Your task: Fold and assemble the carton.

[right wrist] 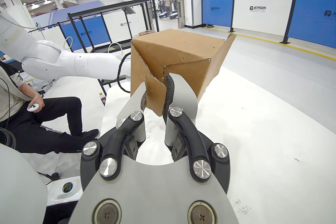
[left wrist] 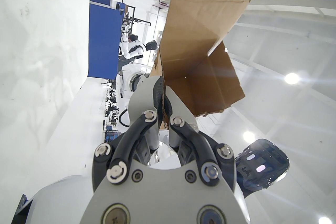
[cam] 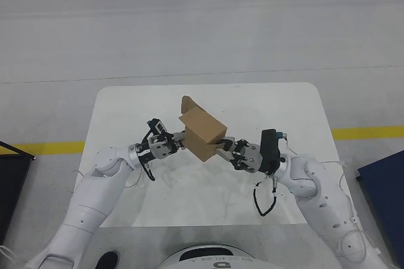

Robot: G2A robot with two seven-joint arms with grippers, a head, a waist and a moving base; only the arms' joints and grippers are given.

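A brown cardboard carton (cam: 203,132) is held up above the middle of the white table (cam: 269,107), opened into a box shape with one flap (cam: 187,105) sticking up at its far end. My left gripper (cam: 177,142) is shut on the carton's left wall edge; in the left wrist view the fingers (left wrist: 157,93) pinch the cardboard (left wrist: 199,57) and the open inside shows. My right gripper (cam: 223,145) is part open around a flap at the carton's lower right corner; in the right wrist view its fingers (right wrist: 181,93) are loosely around that flap (right wrist: 155,96) of the carton (right wrist: 178,51).
The white table spreads bare on all sides under the carton. A black frame (cam: 3,151) stands off the table's left side and a blue panel (cam: 394,185) off the right. A seated person (right wrist: 23,104) holding a controller is beside the table in the right wrist view.
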